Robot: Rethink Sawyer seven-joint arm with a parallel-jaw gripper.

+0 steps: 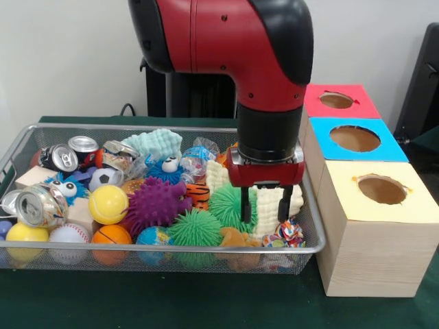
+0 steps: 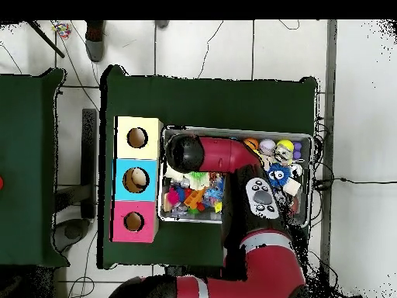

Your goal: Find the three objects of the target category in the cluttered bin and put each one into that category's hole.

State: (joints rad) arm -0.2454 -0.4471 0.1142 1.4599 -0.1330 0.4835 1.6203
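Note:
My gripper (image 1: 266,204) hangs low in the right end of the wire bin (image 1: 20,137), open, with its black fingers (image 1: 245,205) either side of a cream bumpy foam piece (image 1: 267,200). Around it lie a green spiky ball (image 1: 228,201), a small multicoloured ball (image 1: 291,232) and an orange toy (image 1: 233,238). Crushed cans (image 1: 41,205) (image 1: 62,157) and sports balls such as a yellow tennis ball (image 1: 108,203) and a basketball (image 1: 111,235) fill the left end. In the overhead view the arm (image 2: 203,154) covers the gripper.
Three wooden boxes with round holes stand beside the bin: pink-topped (image 1: 339,101), blue-topped (image 1: 355,139) and yellow-topped (image 1: 382,190). From above they form a column, yellow (image 2: 138,137), blue (image 2: 136,179), pink (image 2: 134,222). A purple spiky ball (image 1: 156,202) and mint foam (image 1: 154,144) lie mid-bin.

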